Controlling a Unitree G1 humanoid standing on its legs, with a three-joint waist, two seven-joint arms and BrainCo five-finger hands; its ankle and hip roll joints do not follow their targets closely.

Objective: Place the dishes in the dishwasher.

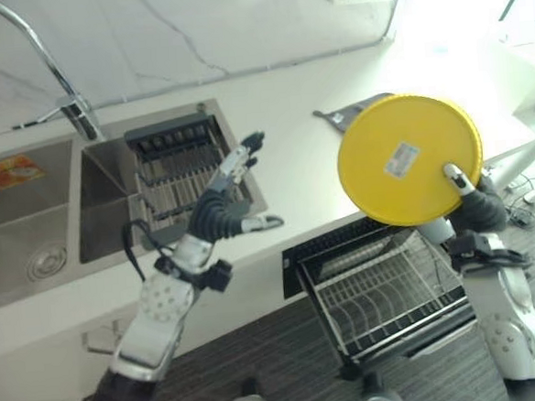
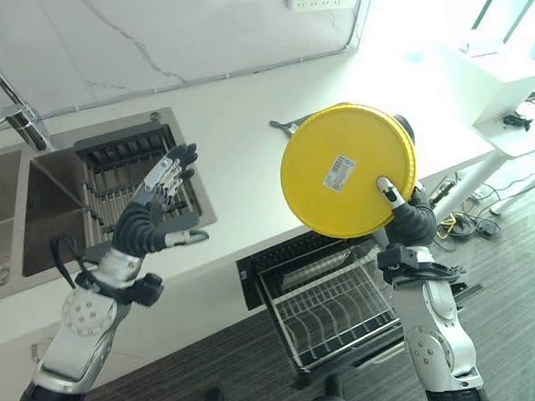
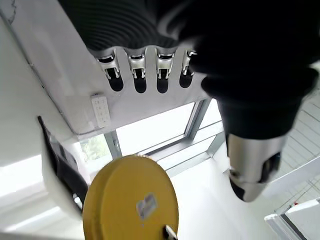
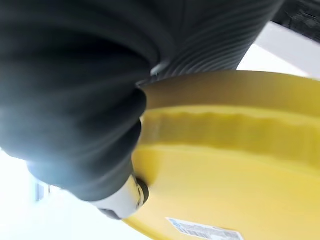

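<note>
Plate: a round yellow plastic plate (image 1: 410,158) with a small white sticker on the face turned to the head camera, held up on edge in the air, above the front edge of the worktop and over the pulled-out rack.
Right hand: the right hand (image 1: 474,195) grips the plate at its lower right rim; its thumb lies across the sticker face and the fingers go behind the plate, so it is clamped on the plate. In the right wrist view the thumb tip (image 4: 122,197) presses on the yellow surface (image 4: 225,165).
Left hand: the left hand (image 2: 154,213) is raised over the worktop's edge beside the sink, well apart from the plate, fingers straight and spread, thumb out to the side, holding nothing. Its wrist view shows the fingertips (image 3: 137,75) in a row with the plate (image 3: 131,202) far beyond them.
Dishwasher rack: a wire dish rack (image 1: 389,293) of silver rods stands pulled out from a dark opening under the worktop, below the plate; no dish is seen in it.
Worktop: a white worktop (image 1: 307,175) runs along a pale marbled wall.
Sink: a steel double sink (image 1: 39,216) is set in the worktop, with a dark slatted drainer (image 1: 178,170) in the nearer bowl and a curved steel tap (image 1: 52,73) behind.
Behind the plate: a flat dark grey item (image 1: 349,114) lies on the worktop, partly hidden by the plate.
</note>
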